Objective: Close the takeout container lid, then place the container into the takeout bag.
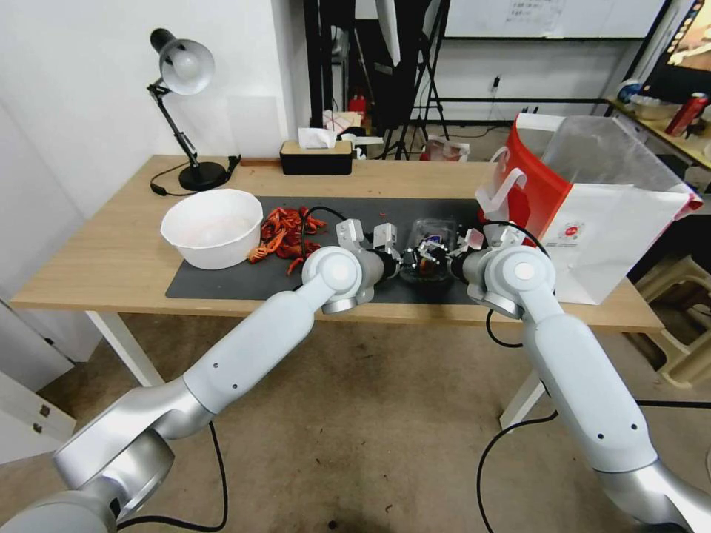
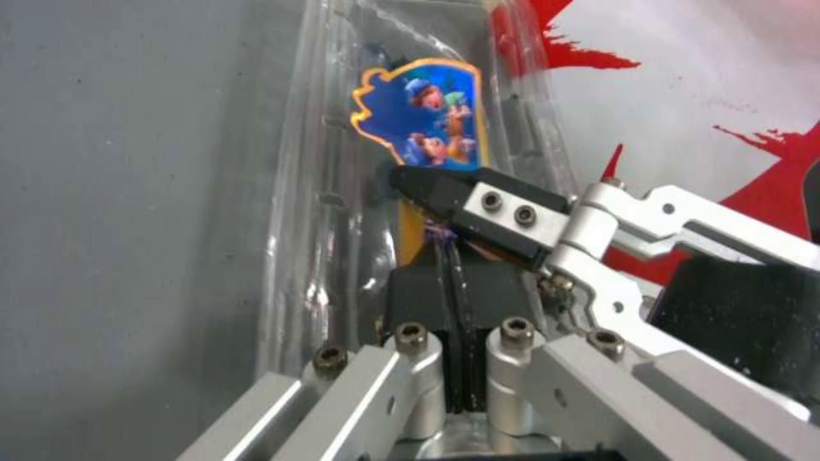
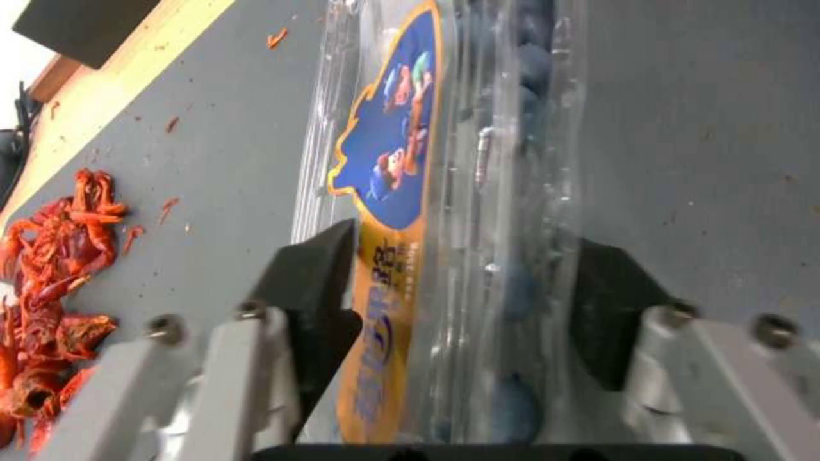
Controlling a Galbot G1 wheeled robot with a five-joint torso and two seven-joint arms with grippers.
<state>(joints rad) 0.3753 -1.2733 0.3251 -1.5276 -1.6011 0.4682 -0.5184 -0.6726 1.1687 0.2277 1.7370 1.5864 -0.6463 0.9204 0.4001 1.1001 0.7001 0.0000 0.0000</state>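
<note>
**Both grippers meet at the blueberry clamshell**

The takeout container (image 1: 432,252), a clear clamshell of dark blueberries, sits on the dark desk mat (image 1: 222,285), just left of the takeout bag (image 1: 592,222) and well right of the white bowl (image 1: 213,226).

The right gripper (image 3: 461,301) straddles the container with its fingers (image 3: 312,288) still open, closing in on both sides; blueberries show through the plastic between them. The lid (image 3: 389,160), with its blue and yellow cartoon label, lies down against the box.

The left gripper (image 2: 453,288) reaches in from the bowl side, its black fingers (image 2: 423,298) pinched narrow together against the container's edge, touching the label.

A heap of red crayfish (image 1: 287,233) lies on the mat between bowl and container.

The red-and-white bag stands upright at the table's (image 1: 111,252) right end, its mouth open and a clear liner rising from it.
</note>
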